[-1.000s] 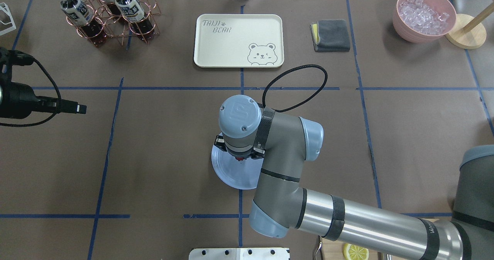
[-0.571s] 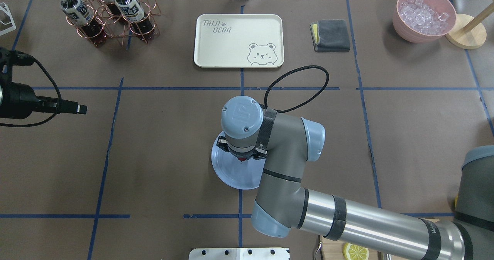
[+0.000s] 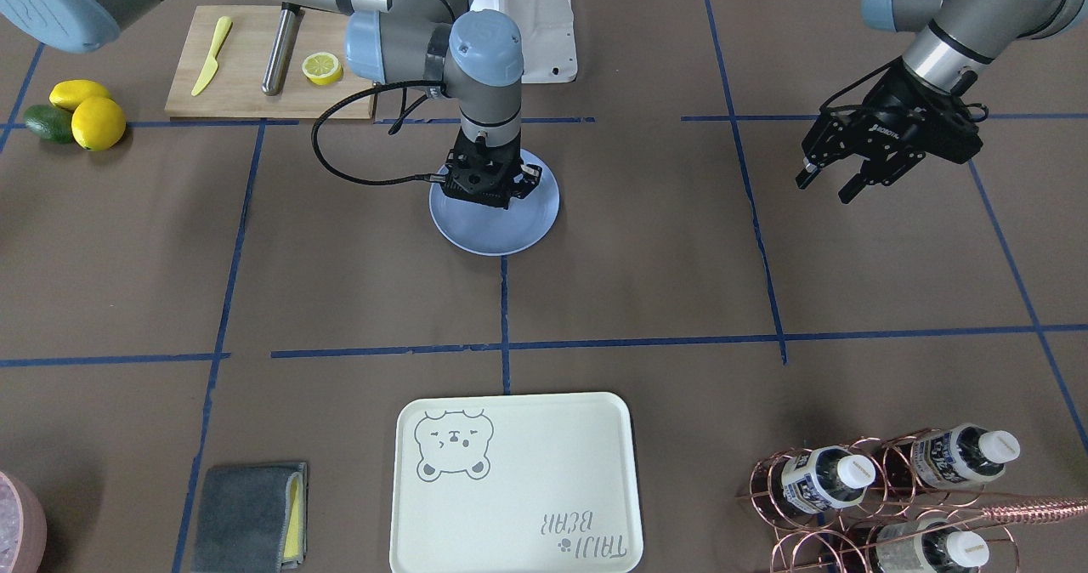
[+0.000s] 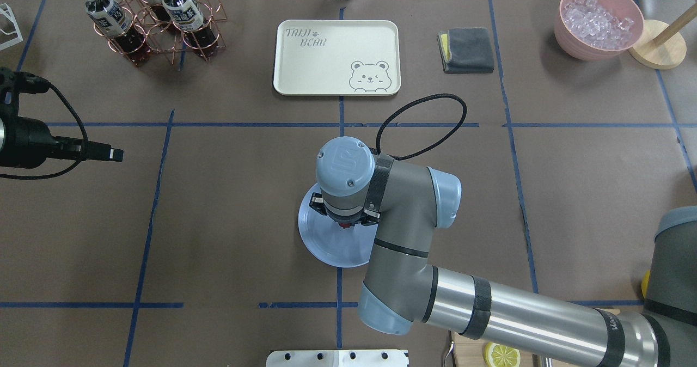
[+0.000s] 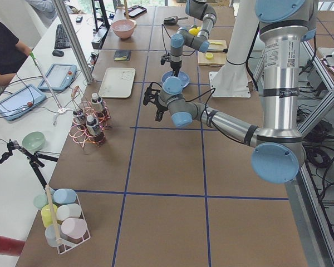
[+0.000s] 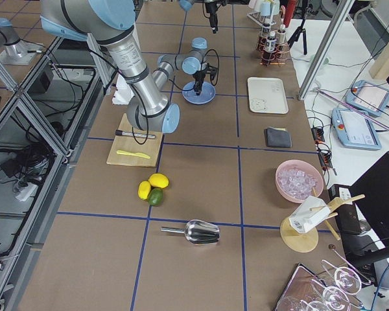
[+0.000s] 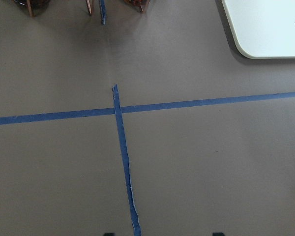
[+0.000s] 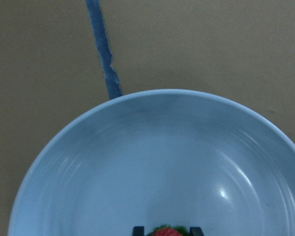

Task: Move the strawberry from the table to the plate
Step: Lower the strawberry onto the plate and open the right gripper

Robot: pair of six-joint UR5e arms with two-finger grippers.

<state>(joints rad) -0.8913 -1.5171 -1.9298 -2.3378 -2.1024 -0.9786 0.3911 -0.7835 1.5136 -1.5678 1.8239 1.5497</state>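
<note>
the right hand (image 8: 166, 229) pinches the strawberry (image 8: 166, 232) over the plate (image 8: 88, 162), plain only in its wrist view. the left hand (image 3: 826, 187) seems spread.

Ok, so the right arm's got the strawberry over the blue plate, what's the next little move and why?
Probably open the right gripper and let go. The strawberry sits between its fingertips over the plate, well inside the rim, so a release should land it there. It is already down close to the plate; there is little room to ease down further first.
</note>
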